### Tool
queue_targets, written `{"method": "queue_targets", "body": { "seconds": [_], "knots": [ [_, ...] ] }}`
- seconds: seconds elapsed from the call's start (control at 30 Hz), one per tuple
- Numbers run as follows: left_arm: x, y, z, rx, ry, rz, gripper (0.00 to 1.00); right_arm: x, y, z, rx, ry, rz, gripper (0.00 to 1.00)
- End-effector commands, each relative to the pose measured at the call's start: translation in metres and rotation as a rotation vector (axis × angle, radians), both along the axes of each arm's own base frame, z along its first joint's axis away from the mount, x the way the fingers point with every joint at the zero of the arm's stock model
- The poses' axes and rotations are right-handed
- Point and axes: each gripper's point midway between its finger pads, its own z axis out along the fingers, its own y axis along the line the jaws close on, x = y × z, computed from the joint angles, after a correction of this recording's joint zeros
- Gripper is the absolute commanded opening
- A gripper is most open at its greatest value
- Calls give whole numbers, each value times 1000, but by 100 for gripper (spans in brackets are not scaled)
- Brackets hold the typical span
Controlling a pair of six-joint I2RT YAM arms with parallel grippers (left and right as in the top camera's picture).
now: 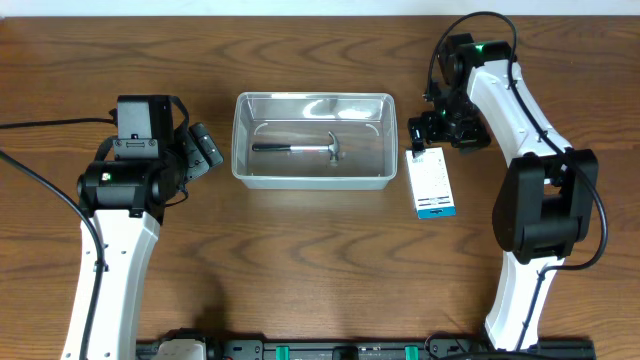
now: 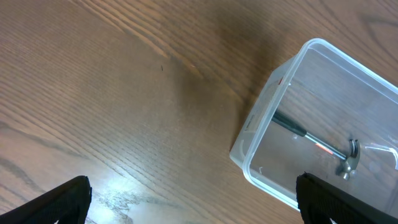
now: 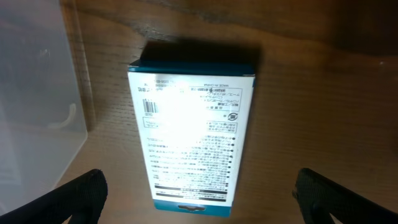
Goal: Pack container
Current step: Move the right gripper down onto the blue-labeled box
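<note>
Slippage threatens: right end effector point(image 3: 212, 199), spread above the box point(image 3: 193, 134), seems off-centre and could knock it against the container point(image 3: 37, 74).

Arm pair, white and black.
White shells are being shown on the left arm point(image 1: 110, 260) and right arm point(image 1: 515, 290); black joint housings point(image 1: 545, 205), black cables point(image 1: 40, 124) and a green light point(image 1: 480, 47) are being displayed.

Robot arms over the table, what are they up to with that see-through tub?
They are packing the clear container. A hammer already lies inside it. The right gripper hovers open over the blue-and-white box, which lies on the table just right of the container, not yet gripped. The left gripper sits open and empty on the container's left side.
</note>
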Motion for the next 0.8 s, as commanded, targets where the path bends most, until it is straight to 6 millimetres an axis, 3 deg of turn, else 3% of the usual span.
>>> {"method": "queue_targets", "body": {
  "seconds": [0.0,0.37,0.77],
  "knots": [
    [2,3,2,11,-1,8,98,2,1,8,-11,-31,41,99],
    [2,3,2,11,-1,8,98,8,13,0,-3,-67,66,99],
    [2,3,2,11,-1,8,98,-15,5,-37,-13,0,56,99]
  ]
}}
